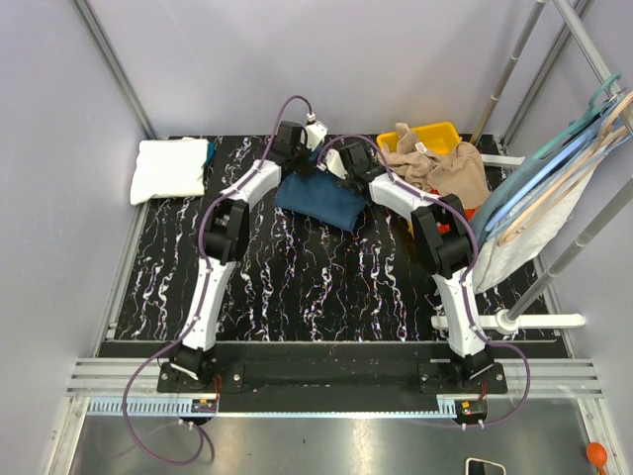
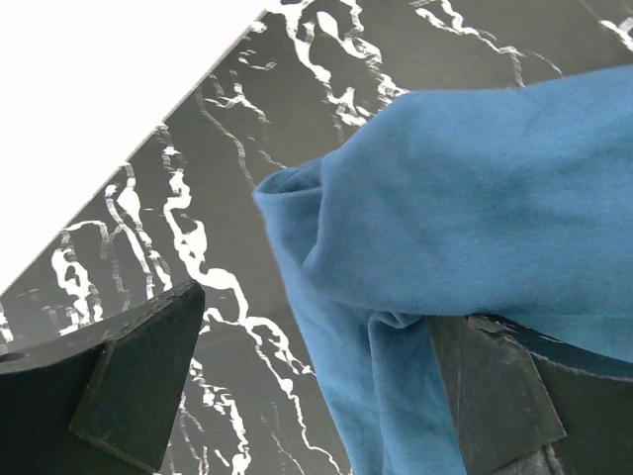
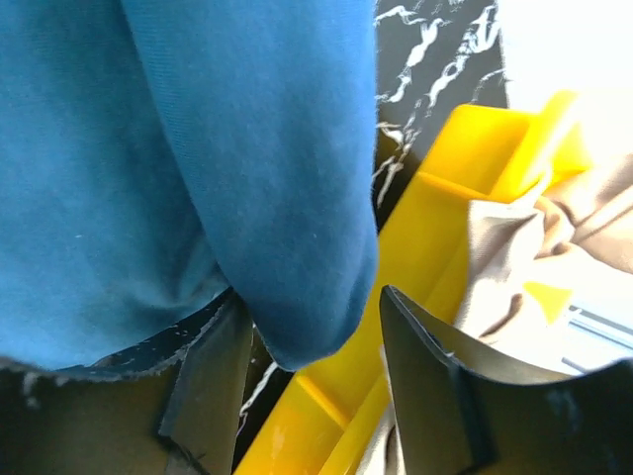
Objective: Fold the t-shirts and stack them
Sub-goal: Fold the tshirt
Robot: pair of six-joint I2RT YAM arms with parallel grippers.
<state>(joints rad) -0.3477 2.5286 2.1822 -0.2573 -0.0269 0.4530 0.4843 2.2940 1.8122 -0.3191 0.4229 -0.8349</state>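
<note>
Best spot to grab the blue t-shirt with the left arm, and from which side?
Probably the folded corner of the blue t-shirt nearest the left gripper, approached from the shirt's left edge. The layers bunch into a thick lip there, and the open jaws stand either side of it.

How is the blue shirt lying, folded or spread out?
Folded. The blue t-shirt is a doubled-up bundle on the table, with rounded fold edges in both wrist views.

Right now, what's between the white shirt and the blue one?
The left arm crosses above bare marbled table there; the top view shows it.
</note>
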